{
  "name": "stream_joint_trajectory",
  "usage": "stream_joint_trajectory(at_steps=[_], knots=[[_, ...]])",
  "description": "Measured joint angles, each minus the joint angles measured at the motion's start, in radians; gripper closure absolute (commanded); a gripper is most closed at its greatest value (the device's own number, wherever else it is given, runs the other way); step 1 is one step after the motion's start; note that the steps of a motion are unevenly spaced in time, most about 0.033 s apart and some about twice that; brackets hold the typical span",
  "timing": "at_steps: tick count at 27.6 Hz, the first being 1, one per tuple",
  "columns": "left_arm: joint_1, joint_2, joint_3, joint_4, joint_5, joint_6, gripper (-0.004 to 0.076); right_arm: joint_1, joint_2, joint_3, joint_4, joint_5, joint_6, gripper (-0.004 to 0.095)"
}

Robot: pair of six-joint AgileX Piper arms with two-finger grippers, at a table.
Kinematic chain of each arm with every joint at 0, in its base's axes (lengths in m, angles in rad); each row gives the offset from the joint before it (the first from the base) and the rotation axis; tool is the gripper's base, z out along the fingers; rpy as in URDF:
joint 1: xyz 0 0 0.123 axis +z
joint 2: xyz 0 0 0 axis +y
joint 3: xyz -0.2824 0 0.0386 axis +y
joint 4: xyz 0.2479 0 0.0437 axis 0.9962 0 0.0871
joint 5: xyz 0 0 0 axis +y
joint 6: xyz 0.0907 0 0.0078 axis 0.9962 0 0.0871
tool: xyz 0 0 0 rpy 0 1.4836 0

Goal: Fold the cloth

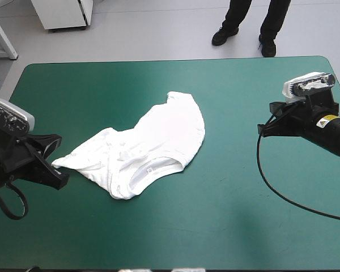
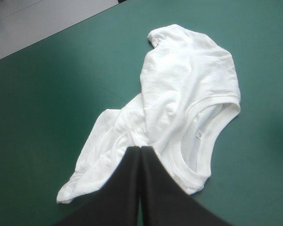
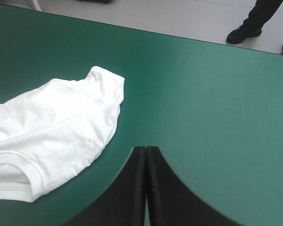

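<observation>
Lying rumpled on the teal-green cover [image 1: 243, 215], white T-shirt [image 1: 158, 136], collar [image 1: 153, 170] showing; left pincer [image 2: 140, 149] and right pincer [image 3: 146, 149] closed.

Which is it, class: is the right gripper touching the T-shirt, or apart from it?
Apart. The right wrist view shows a strip of bare teal-green cover between the shut right gripper and the nearest edge of the T-shirt.

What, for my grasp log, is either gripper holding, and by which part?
Nothing, it seems. The left gripper is shut near the T-shirt, the right gripper over bare cover.
</observation>
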Motion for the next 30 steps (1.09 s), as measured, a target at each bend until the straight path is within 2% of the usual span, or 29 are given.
stream_joint_trajectory(at_steps=[16,22,24,26,30], knots=[[0.0,0.0,0.0,0.004,0.0,-0.001,0.0734,0.0,0.0,0.0,0.0,0.0,0.0,0.0925],[0.0,0.034,0.0,0.106,0.0,0.01,0.071,0.0,0.0,0.0,0.001,0.0,0.0,0.0925],[-0.013,0.066,0.0,0.122,0.0,0.048,0.0649,0.0,0.0,0.0,0.001,0.0,0.0,0.0925],[-0.047,0.097,0.0,0.124,0.0,0.092,0.0539,0.0,0.0,0.0,0.001,0.0,0.0,0.0925],[-0.153,0.169,0.0,0.125,0.0,0.16,0.0179,0.0,0.0,0.0,0.002,0.0,0.0,0.0925]])
